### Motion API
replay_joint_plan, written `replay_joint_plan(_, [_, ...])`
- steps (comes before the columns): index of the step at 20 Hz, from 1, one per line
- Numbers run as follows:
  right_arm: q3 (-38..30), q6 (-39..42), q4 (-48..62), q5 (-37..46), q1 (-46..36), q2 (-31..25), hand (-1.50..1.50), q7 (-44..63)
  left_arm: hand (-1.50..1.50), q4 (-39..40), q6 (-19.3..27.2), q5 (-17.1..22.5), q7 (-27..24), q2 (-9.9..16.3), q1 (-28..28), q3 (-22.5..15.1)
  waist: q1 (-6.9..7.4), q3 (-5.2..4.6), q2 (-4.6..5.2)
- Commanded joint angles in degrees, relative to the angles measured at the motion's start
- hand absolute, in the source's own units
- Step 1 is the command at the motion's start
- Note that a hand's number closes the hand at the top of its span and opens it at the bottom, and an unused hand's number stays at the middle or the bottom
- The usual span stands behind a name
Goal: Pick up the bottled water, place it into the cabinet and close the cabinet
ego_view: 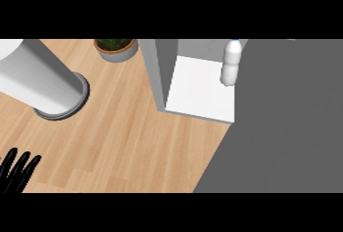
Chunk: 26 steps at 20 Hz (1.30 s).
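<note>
The bottled water (230, 63), white with a blue cap, stands upright on the white shelf (198, 90) inside the cabinet, near its right side. The cabinet's grey left wall (155, 72) rises beside the shelf. A wide flat grey panel (288, 127) covers the whole right of the view and overlaps the shelf's right edge; it looks like the cabinet's door. My left hand (17, 174) rests open at the lower left edge, fingers up, far from the bottle. My right hand does not show.
A tall white cylinder on a grey round base (40, 79) stands at the left of the wooden counter (134, 145). A potted plant (116, 47) sits at the back, just left of the cabinet.
</note>
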Motion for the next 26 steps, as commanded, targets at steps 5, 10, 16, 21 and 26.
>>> replay_joint_plan(5, [1.51,-3.99,4.89,-5.45,-3.28,9.14,1.5,8.0,-1.5,0.02,-1.77,1.37,-0.06,1.22,-0.92,2.1,0.26,0.15,1.12])
replay_joint_plan(10, [0.15,-4.33,8.69,-11.03,-4.76,13.2,1.5,9.46,-1.5,0.18,-2.53,1.14,0.05,1.84,-0.71,2.48,1.43,0.29,1.56])
replay_joint_plan(16, [-1.92,-3.08,15.67,-20.88,-10.83,19.01,1.5,13.04,-1.5,-0.14,-3.93,2.93,0.76,3.1,-0.66,4.13,1.39,0.66,1.21])
replay_joint_plan(21, [-11.92,-5.71,24.58,-22.24,-18.4,22.13,1.5,14.54,-1.5,0.6,-4.25,4.07,1.11,3.11,0.55,4.82,-0.08,0.74,0.34])
replay_joint_plan(26, [-21.11,-9.98,37.42,-20.93,-30.58,25.7,1.5,15.41,-1.5,1.12,-5.32,4.97,1.61,3.13,0.65,5.42,-0.82,0.84,0.09])
